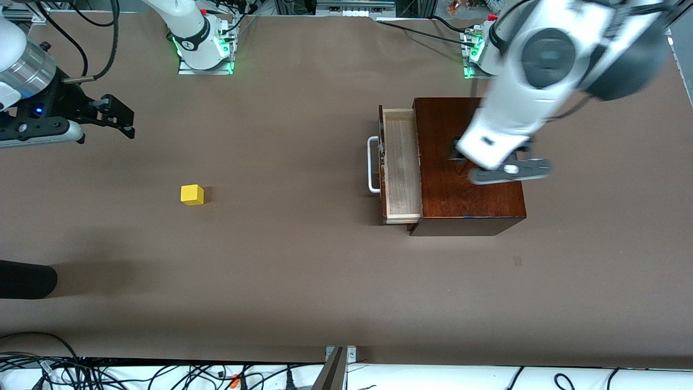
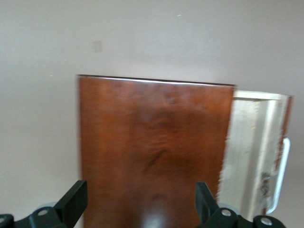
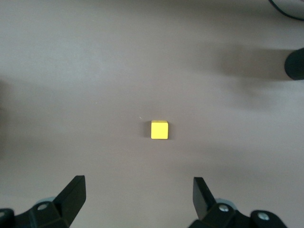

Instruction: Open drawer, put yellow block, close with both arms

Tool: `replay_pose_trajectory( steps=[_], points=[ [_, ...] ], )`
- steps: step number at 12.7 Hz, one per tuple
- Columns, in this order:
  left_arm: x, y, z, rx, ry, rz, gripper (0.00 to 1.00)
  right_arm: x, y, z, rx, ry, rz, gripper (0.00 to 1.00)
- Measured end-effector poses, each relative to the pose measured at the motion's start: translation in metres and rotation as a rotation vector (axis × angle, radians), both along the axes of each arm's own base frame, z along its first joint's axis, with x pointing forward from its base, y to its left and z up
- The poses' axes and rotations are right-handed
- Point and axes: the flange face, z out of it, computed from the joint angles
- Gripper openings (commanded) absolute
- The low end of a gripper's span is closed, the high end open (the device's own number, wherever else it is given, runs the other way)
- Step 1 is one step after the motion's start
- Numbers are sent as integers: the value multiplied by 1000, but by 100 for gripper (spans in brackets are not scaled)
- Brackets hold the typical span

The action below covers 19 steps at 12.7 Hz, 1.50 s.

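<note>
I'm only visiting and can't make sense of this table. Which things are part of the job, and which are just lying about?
Part of the job:
- yellow block, alone on the table
- drawer, pulled open and empty
- wooden box holding it
- right gripper, jaws open, over the table near the block
- left gripper, jaws open, over the box

Just lying about:
- black object at the table edge
- cables

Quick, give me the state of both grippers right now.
Left gripper: open, holding nothing, over the wooden box.
Right gripper: open, holding nothing, over bare table with the yellow block ahead of it.
</note>
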Motion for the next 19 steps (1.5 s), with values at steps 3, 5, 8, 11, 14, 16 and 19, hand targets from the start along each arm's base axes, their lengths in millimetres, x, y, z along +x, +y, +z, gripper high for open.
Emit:
replay_pose_trajectory(
  steps=[3,5,8,11,14,16,19],
  points=[
    [9,72,33,-37,-2,-89,100,8,4,-16,-4,19,4,100],
    [4,114,47,-75,0,-124,100,15,5,-31,-9,44,4,100],
    [-9,164,58,-75,-79,-114,100,25,7,-59,-29,91,7,100],
    [-31,183,51,-71,-130,-94,100,45,8,-125,-62,194,12,100],
    [-41,183,52,-70,-110,-94,100,68,9,-186,-67,207,30,100],
    [-42,180,54,-70,-113,-99,100,74,9,-225,-65,192,32,100],
    [-43,180,54,-70,-110,-99,100,59,4,-276,-47,202,19,100]
  ],
)
